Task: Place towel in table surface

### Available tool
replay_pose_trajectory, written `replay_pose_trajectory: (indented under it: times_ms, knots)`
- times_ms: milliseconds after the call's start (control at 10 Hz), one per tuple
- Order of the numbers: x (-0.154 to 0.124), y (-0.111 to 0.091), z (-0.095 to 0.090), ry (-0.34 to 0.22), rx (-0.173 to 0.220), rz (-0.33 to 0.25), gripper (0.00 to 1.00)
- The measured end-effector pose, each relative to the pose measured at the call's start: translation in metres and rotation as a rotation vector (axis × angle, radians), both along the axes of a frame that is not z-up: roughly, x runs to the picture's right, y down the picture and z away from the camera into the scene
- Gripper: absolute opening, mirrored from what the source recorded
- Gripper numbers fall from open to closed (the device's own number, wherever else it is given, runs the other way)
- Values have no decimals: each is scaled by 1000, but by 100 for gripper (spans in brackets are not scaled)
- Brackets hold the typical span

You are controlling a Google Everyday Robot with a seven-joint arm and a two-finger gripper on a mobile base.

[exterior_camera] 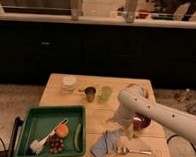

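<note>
Hanging low over the front of the desk [98, 117], your gripper [119, 128] meets the upper corner of the towel [106, 143].
You see the blue towel lying rumpled on the desk between the green tray [34, 120] and the fork [136, 151], near the front edge; the gripper is open, not clamped on it. A brown bowl [143, 123] sits just behind the fork.
</note>
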State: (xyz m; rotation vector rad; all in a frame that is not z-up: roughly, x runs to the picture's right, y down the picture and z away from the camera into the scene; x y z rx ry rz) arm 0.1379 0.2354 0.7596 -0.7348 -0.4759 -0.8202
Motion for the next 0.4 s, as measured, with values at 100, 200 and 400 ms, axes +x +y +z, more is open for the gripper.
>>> replay_pose_trajectory:
  times_ms: [100,200,400]
  knots:
    - [5,-10,-10,-1,24,11,80]
    - [7,-15,-13,2,34,13,80]
    - [9,-26,-19,6,57,11,80]
